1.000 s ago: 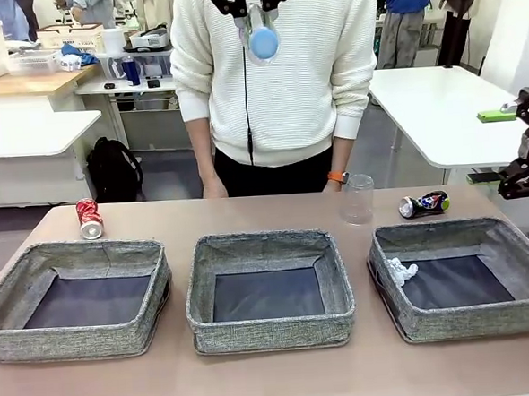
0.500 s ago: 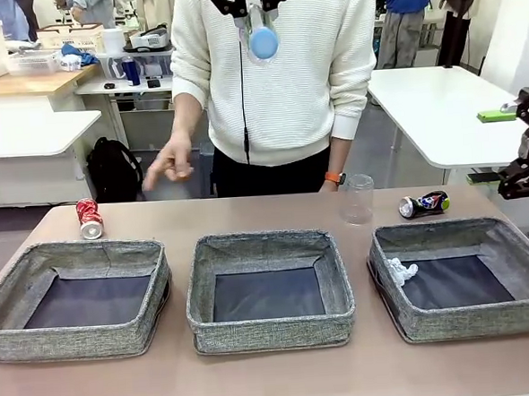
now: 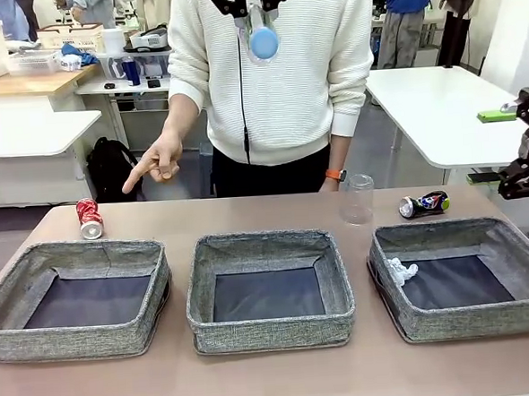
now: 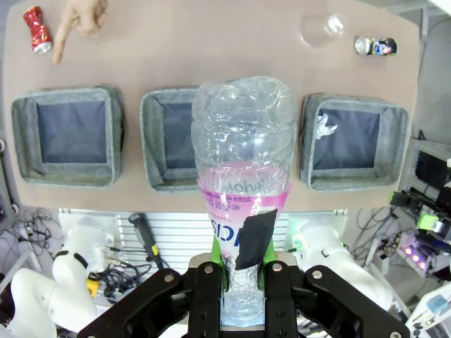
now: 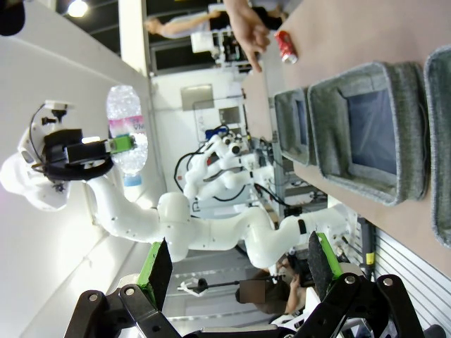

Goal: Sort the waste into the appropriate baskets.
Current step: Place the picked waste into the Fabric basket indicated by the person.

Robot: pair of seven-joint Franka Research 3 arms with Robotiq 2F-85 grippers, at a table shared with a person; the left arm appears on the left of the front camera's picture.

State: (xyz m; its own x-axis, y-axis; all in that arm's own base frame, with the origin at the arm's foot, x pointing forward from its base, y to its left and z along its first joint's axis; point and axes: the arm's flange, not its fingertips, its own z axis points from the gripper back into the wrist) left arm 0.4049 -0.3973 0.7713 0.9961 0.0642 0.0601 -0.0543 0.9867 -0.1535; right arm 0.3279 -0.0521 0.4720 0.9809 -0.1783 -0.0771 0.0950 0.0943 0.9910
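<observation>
Even indoor light, crisp from the front, with the wrist views warped at the edges.

Overhead light falls flat on the table [image 3: 275, 377], leaving only soft shadows inside the baskets [image 3: 273, 332]. Up close, the clear bottle [image 4: 243, 141] carries small white glints and looks slightly soft. The left wrist view bows the table's edge outward. In the right wrist view a ceiling lamp [image 5: 77, 8] flares white, and the wall [image 5: 63, 282] beside it washes out.
</observation>
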